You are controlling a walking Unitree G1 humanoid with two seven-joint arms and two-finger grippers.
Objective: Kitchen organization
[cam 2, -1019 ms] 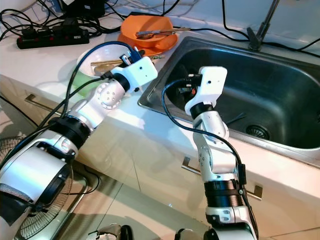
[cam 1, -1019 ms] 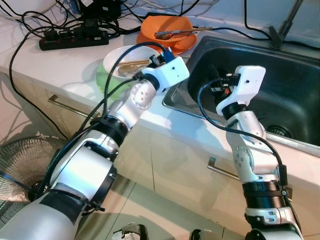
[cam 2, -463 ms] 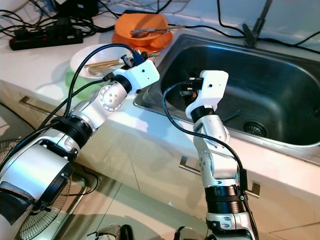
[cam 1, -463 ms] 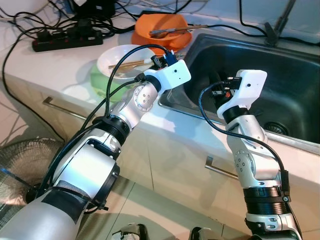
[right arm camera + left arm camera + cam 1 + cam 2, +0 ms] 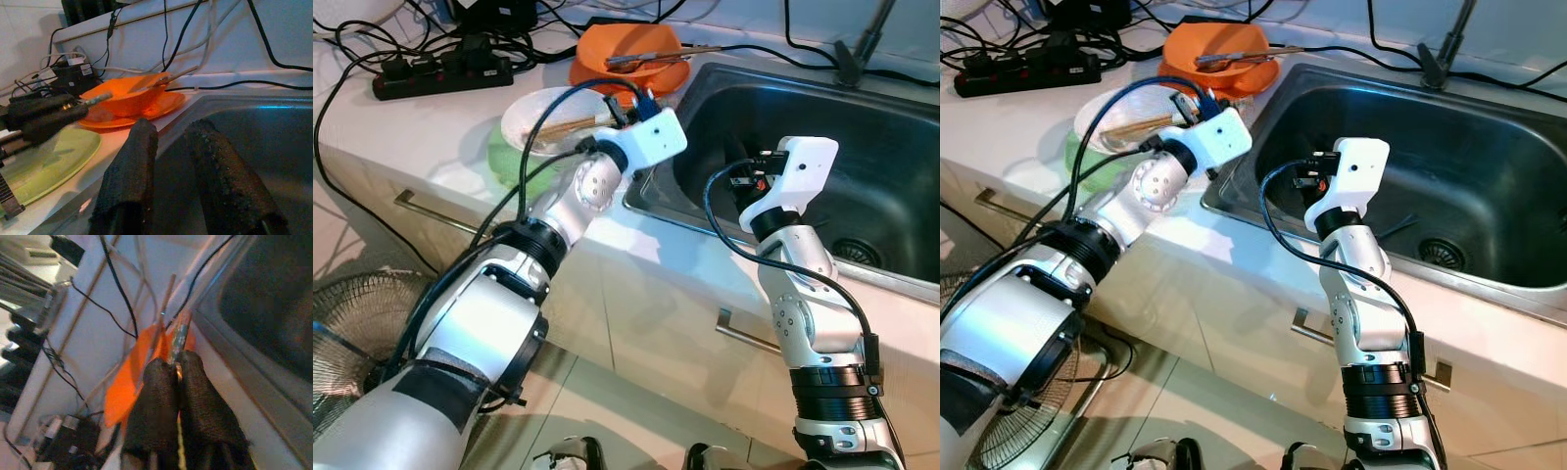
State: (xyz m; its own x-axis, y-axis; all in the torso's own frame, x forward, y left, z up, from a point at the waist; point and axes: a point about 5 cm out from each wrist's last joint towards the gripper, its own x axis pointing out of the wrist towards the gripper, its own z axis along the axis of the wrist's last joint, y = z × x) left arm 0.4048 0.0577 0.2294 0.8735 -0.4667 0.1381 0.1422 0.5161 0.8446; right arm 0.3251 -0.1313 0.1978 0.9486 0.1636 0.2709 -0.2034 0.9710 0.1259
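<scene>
Right gripper (image 5: 168,171): hangs over the near edge of the sink (image 5: 862,166); its two black fingers stand parted with nothing between them.
Left gripper (image 5: 177,374): fingers pressed together on thin wooden chopsticks whose far ends point toward the orange bowl; it sits over the counter strip between the green plate and the sink rim.
Utensil handling: I judge it light, stiff and slick; pinched near one end it may swivel or slide out, so a hold nearer its middle would be steadier.
Green plate (image 5: 548,113): rests on the counter, just beside the left wrist, with the chopsticks (image 5: 570,124) held above it; likely ceramic, heavy and breakable, best taken by the rim.
Orange bowl (image 5: 626,49): farther back on an orange plate (image 5: 161,106), touching it, with a spoon (image 5: 646,59) lying across; probably plastic, light, prone to skid.
Power strip (image 5: 440,78): at the back of the counter among cables, well apart from the sink; keep wet things away.
</scene>
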